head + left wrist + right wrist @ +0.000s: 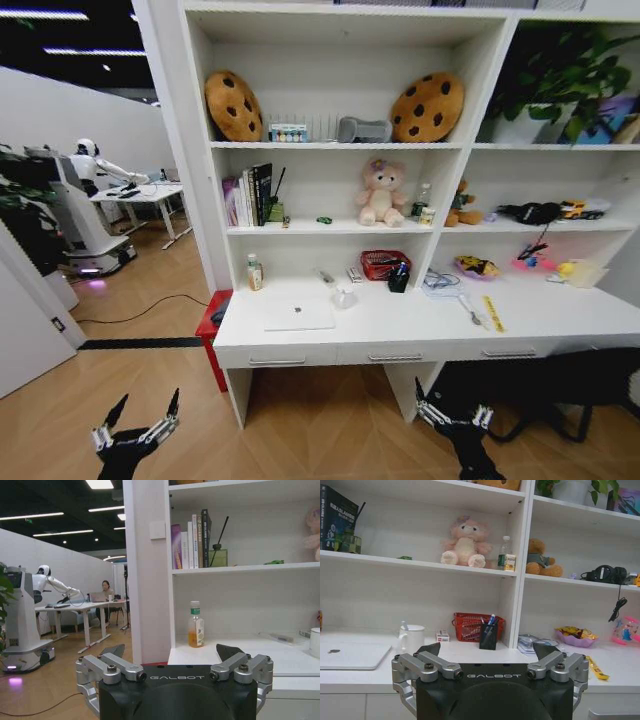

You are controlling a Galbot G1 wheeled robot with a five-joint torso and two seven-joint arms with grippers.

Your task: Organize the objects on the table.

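Note:
The long white table [400,326] stands ahead under a shelf unit. A closed silver laptop [299,315] [350,655] lies on its left part. A black pen cup [399,278] [487,636] with a blue pen [491,619] in it stands by a red basket [383,264]. A tiny green item [324,220] [405,558] lies on the shelf above. My left gripper [145,402] [171,651] and right gripper [453,408] [486,649] hang low in front of the table, both open and holding nothing, well short of it.
A white mug [343,297], an orange drink bottle [254,272] [195,625], cables [440,283], a yellow strip [493,313] and a purple bowl [477,266] share the tabletop. A red stool [212,320] stands at its left end, and a black office chair stands at its right end.

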